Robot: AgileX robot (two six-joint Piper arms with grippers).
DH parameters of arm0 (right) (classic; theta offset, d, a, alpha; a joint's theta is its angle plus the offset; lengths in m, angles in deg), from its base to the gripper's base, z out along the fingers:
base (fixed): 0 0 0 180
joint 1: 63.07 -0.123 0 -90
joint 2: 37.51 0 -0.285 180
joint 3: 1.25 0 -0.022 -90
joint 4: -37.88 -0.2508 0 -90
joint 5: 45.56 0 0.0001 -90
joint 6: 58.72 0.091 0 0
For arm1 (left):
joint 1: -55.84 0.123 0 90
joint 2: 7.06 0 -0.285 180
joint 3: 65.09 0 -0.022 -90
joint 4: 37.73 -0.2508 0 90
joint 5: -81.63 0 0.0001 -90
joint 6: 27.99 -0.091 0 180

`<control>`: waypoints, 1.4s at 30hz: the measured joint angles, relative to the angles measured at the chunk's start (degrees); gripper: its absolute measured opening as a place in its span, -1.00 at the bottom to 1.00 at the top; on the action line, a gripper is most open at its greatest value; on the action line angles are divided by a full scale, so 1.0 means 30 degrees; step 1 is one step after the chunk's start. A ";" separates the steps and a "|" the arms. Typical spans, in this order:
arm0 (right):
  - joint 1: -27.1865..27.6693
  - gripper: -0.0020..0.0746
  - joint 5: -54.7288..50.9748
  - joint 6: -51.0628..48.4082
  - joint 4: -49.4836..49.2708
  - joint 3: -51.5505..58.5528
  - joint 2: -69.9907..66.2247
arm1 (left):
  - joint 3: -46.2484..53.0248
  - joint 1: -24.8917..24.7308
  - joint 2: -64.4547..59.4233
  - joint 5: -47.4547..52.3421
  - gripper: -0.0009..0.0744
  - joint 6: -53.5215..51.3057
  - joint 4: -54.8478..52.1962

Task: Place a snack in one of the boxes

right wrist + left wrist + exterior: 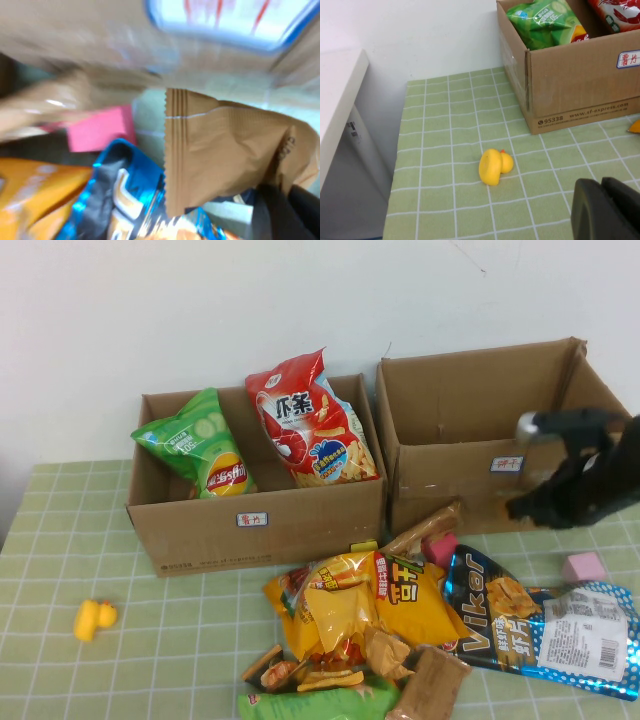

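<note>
Two open cardboard boxes stand at the back. The left box (pixel 200 535) holds a green chip bag (pixel 200 445) and a red snack bag (pixel 305 420). The right box (pixel 450 490) looks empty inside. My right gripper (pixel 515 508) is just in front of the right box's front wall, above the snack pile. It is shut on a brown crimped snack packet (pixel 225 145), held between the fingers (pixel 272 210) close to the box's label (pixel 225 20). My left gripper (pixel 601 186) is shut and empty, high over the green cloth at the left, out of the high view.
A pile of snacks lies in front of the boxes: a yellow bag (pixel 370 600), a blue Viker bag (pixel 540 625), a long brown packet (pixel 425 528) and a green bag (pixel 320 705). Pink blocks (pixel 583 566) lie nearby. A yellow toy duck (pixel 93 619) lies at the left.
</note>
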 joint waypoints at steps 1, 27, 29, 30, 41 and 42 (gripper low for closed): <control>0.0000 -0.91 -0.0241 0.0000 0.0118 0.0116 0.0586 | 0.0000 0.0000 0.0000 0.0000 -0.98 0.0000 0.0000; 0.0032 0.13 -0.1304 -0.0794 -0.0079 -0.6451 0.0051 | 0.0000 0.0000 0.0000 0.0000 -0.98 0.0000 0.0000; 0.0032 0.30 -0.2456 -0.0794 -0.0313 -0.6732 0.0192 | 0.0000 0.0000 0.0000 0.0000 -0.98 0.0000 0.0000; 0.0032 0.33 -0.3056 -0.0812 -0.0344 -0.6818 0.0444 | 0.0000 0.0000 0.0000 0.0000 -0.98 0.0000 0.0000; 0.0032 -0.86 -0.6399 -0.1601 -0.0553 -0.5541 0.9521 | 0.0000 0.0000 0.0000 0.0000 -0.98 0.0000 0.0000; 0.0032 -0.89 -0.6361 -0.1627 -0.0554 -0.4882 1.0553 | 0.0000 0.0000 0.0000 0.0000 -0.98 0.0000 0.0000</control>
